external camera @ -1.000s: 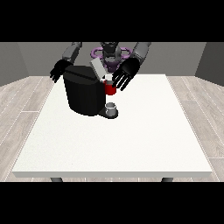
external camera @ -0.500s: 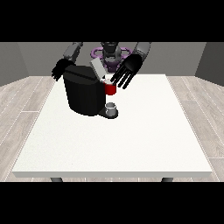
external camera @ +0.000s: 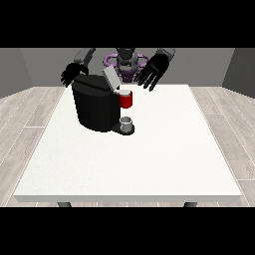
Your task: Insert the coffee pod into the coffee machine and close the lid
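The black coffee machine stands on the white table at the back left. Its grey lid is tilted up at the top. A red thing at the machine sits at its front right side. Below it, a small grey thing rests on the machine's base. The hand at the view's right hovers above and to the right of the lid, fingers spread, holding nothing. The hand at the view's left hangs behind the machine's top left corner, fingers relaxed and empty.
The robot's torso stands behind the table's far edge. White tabletop stretches to the right of the machine and towards the near edge.
The hand at the view's right has lifted up and to the right, away from the red thing and the machine's top. The hand at the view's left has barely moved.
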Controlling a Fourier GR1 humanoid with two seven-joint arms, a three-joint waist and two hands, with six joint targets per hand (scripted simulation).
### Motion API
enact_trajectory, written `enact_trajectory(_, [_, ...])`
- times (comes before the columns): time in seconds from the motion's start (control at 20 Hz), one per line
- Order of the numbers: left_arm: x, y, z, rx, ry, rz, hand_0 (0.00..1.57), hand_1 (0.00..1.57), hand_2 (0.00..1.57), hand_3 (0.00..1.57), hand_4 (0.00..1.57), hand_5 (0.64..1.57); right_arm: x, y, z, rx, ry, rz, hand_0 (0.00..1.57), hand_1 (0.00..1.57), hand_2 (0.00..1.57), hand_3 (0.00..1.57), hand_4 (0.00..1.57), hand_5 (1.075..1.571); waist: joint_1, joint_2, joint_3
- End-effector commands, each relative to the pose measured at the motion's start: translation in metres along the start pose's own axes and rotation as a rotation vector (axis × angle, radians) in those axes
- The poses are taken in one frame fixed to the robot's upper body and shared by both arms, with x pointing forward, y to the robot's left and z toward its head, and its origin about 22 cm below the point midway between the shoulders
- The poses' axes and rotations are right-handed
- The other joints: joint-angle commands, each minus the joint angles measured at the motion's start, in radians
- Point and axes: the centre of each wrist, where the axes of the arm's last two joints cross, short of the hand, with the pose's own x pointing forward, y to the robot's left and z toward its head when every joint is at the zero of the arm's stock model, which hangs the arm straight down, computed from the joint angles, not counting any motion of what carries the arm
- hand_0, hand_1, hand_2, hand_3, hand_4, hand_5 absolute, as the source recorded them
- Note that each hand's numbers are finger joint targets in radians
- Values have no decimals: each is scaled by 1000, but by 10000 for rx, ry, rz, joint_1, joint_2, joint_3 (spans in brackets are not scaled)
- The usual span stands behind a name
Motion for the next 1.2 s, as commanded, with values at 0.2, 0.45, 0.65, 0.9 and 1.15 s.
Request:
enact_trajectory(0.2, [-25, -76, 14, 34, 85, 4806, 0, 0, 0, 0, 79, 1571, -21, -34, 26, -521, 889, 90, 0, 0, 0, 0, 488, 1571, 968, -1970, -13])
enact_trajectory(0.45, [-42, -153, 41, -219, 364, 7584, 0, 0, 0, 0, 0, 1571, -21, -51, 33, -112, 1100, 648, 0, 0, 0, 0, 390, 1571, 1817, -2992, -12])
enact_trajectory(0.65, [-41, -180, 53, -206, 545, 8196, 0, 0, 0, 0, 0, 1571, 2, -63, 18, 721, 599, 689, 0, 0, 0, 0, 257, 1571, 2231, -3378, -3])
enact_trajectory(0.9, [-64, -179, 70, -41, 1049, 9342, 0, 0, 0, 0, 90, 1571, 31, -55, 1, 1258, 262, 687, 0, 0, 0, 0, 0, 1571, 2740, -3610, -4])
enact_trajectory(1.15, [-38, -212, 76, -468, 837, 10216, 0, 0, 0, 0, 0, 1571, 35, -36, -8, 1527, 423, 1245, 0, 0, 0, 0, 0, 1571, 3485, -3700, -2])
